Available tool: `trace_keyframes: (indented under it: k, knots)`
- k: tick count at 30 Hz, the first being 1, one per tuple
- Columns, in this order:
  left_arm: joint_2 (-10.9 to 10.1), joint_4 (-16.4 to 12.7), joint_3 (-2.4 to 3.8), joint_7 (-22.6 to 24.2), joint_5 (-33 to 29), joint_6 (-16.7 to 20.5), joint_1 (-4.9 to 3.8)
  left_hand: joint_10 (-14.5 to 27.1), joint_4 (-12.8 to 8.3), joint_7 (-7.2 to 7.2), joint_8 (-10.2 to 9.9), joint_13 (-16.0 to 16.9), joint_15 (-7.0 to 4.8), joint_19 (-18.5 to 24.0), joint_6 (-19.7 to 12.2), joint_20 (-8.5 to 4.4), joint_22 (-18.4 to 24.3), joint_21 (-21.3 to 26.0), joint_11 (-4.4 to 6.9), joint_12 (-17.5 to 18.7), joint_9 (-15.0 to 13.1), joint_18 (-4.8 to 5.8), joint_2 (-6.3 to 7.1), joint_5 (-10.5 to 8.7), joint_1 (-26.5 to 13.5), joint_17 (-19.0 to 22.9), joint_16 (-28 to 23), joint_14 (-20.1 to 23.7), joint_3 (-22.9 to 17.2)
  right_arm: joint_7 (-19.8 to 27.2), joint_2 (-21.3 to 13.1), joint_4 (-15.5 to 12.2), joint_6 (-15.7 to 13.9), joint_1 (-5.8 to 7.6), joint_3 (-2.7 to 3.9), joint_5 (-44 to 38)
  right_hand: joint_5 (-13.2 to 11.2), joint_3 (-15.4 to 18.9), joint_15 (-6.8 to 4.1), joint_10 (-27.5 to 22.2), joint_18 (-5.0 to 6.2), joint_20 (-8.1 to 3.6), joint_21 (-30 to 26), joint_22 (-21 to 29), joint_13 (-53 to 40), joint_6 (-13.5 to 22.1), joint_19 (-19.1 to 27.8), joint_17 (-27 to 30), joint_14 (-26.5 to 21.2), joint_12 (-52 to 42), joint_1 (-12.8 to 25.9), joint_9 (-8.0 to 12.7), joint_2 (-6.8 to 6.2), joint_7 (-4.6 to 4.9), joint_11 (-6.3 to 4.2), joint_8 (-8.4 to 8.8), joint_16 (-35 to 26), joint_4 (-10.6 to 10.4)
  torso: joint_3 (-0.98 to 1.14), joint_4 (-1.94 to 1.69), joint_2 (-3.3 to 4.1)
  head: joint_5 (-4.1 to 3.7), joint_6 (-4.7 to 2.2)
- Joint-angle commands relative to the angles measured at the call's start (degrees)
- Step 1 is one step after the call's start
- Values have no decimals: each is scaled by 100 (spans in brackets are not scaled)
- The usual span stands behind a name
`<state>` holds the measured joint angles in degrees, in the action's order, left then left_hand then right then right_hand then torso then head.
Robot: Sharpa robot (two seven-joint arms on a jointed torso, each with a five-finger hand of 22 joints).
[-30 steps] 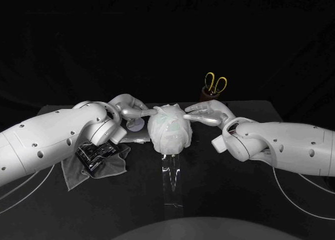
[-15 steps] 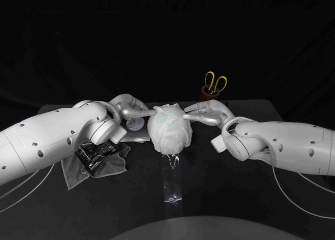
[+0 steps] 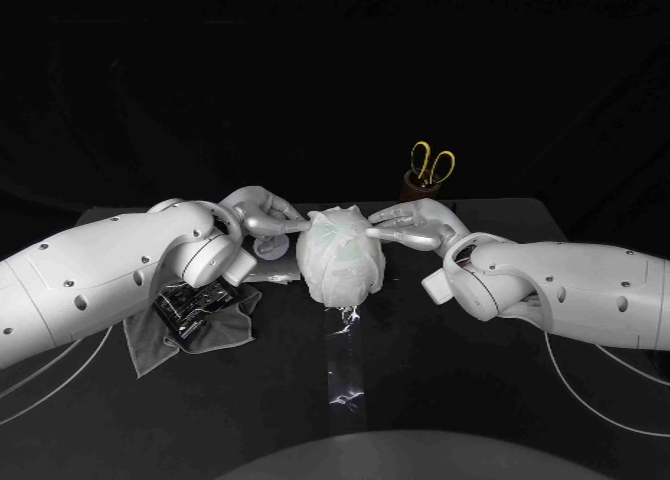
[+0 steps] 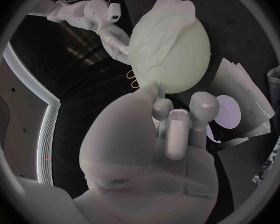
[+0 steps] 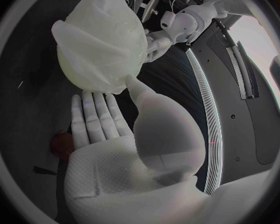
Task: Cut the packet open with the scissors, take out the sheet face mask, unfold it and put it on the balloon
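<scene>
Balloon (image 4: 187, 59) up at the middle of the surface (image 3: 479, 400), toward the far edge, with the mask (image 3: 340, 262) draped over its top and sides, creased and bunched at the crown.

Left robot hand (image 3: 263, 222) in against the balloon's left side: thumb tip right on the mask's edge, the other fingers curled in close behind it. Pinching the sheet or only pressing it? Cannot tell from here.

Right robot hand (image 3: 407, 225) at the opposite side: thumb tip touching the mask's hanging edge, the remaining fingers straight and side by side just behind it, nothing gripped.

Both arms reaching in level from either side, balloon squarely between the two hands.

Scissors (image 3: 432, 165) parked handles-up in a brown holder (image 3: 416, 187) at the far edge, right of the middle, well apart from both hands.

Grey cloth (image 3: 191, 340) spread by the left edge, partly under the left arm, with the dark glossy packet (image 3: 191, 300) lying on it.

Strip of clear film (image 3: 342, 365) on the surface, running from just below the balloon toward the near edge, crumpled at its far end.
</scene>
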<state>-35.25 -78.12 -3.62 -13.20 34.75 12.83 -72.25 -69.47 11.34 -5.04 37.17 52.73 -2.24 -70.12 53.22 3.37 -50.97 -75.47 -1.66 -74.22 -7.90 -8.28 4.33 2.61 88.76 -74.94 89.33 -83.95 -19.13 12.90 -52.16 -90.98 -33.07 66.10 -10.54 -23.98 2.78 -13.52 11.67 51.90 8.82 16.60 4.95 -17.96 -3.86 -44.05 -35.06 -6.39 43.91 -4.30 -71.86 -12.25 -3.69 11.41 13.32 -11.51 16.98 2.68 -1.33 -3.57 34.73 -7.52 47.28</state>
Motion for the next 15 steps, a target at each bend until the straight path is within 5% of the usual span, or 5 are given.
trace_keyframes:
  k: [1,15]
  knots:
    - [12,-22,5,268,-347,58,-7,-209,-53,-14,79,122,-47,-15,51,-43,-44,-41,81,-22,-119,108,59,21,29,-798,38,-408,-302,21,12,-13,106,-5,2,-81,-3,28,9,46,-26,4,-35,8,7,-30,40,7,50,39,-62,2,-11,516,11,32,-35,1,-1,1,-2,2,6]
    - [-24,0,6,403,-695,390,-5,-478,-452,-9,381,469,-59,-138,-28,-60,-270,-165,93,-62,-600,146,575,6,-623,-972,31,-463,-1923,19,4,-17,98,-7,2,-85,-5,44,11,51,-29,4,-45,23,10,-34,58,12,48,41,-62,2,-14,516,11,34,-49,1,0,1,-2,6,5]
